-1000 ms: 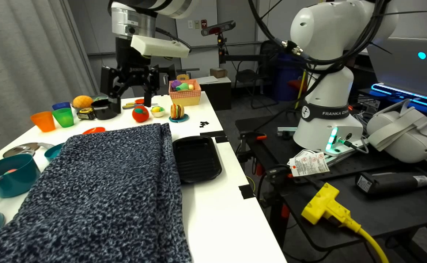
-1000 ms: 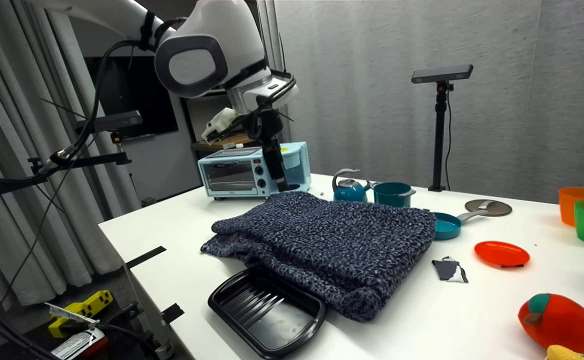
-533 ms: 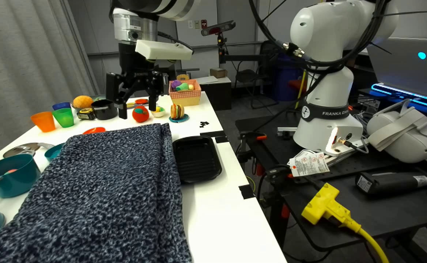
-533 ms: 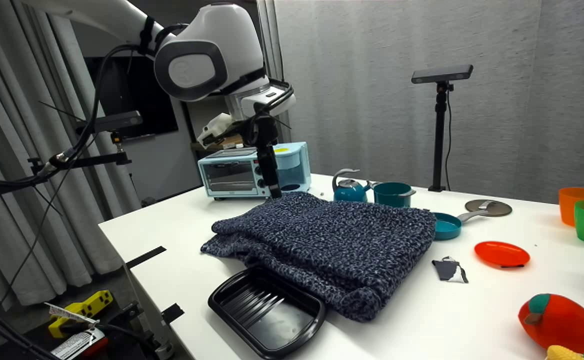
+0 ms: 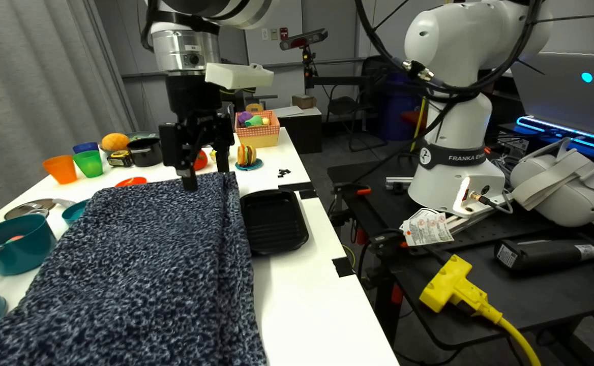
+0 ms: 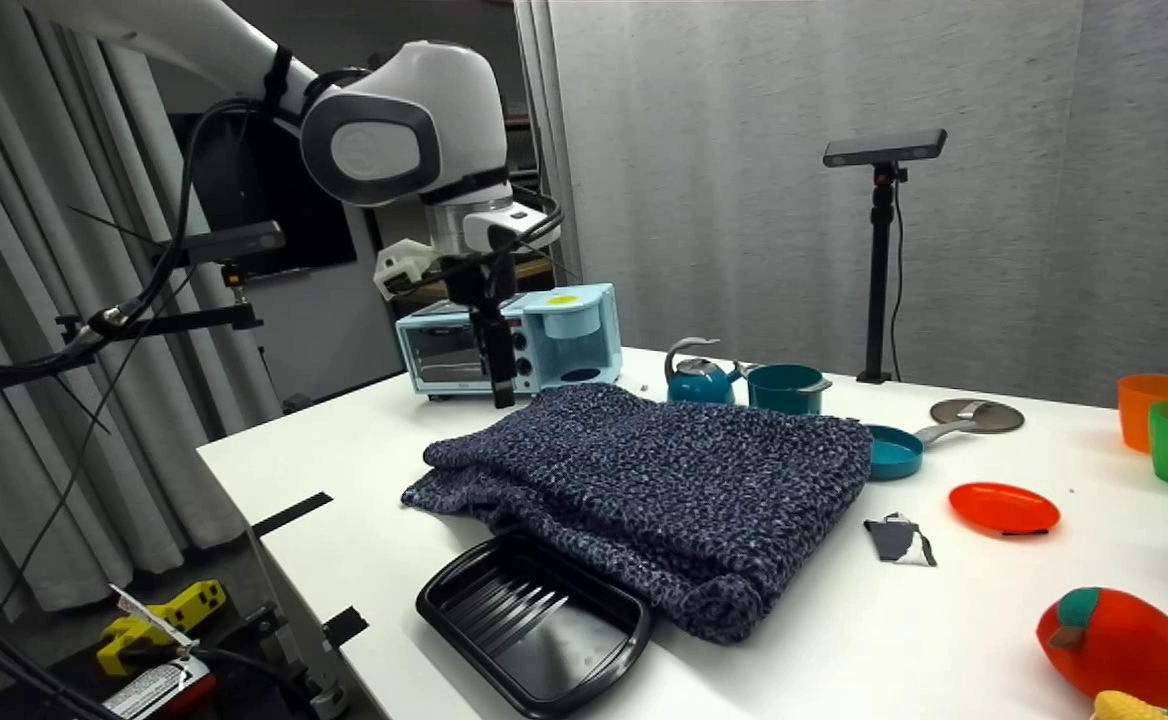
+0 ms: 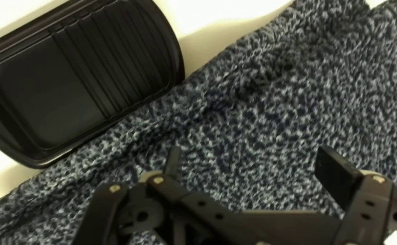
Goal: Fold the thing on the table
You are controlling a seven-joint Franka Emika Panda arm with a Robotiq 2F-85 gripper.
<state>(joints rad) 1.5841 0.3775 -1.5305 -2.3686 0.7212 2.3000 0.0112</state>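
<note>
In an exterior view, the arm [image 6: 444, 110], its base cut off, is slanting down from ten o'clock; the cloth [image 6: 664, 480] is lying on the table [image 6: 374, 535]. In the wrist view, the gripper [image 7: 249, 160], cropped at six, is holding its jaws spread.

Blk tray [image 6: 536, 628], lt-blue toaster oven [image 6: 536, 348], teal kettle [image 6: 701, 384], grn cup [image 5: 89, 164]

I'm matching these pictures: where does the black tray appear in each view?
In an exterior view: black tray, just below centre.
In an exterior view: black tray, low, just left of centre.
Wrist view: black tray, upper left.
Shared landmark: speckled cloth, beside it in each.
</note>
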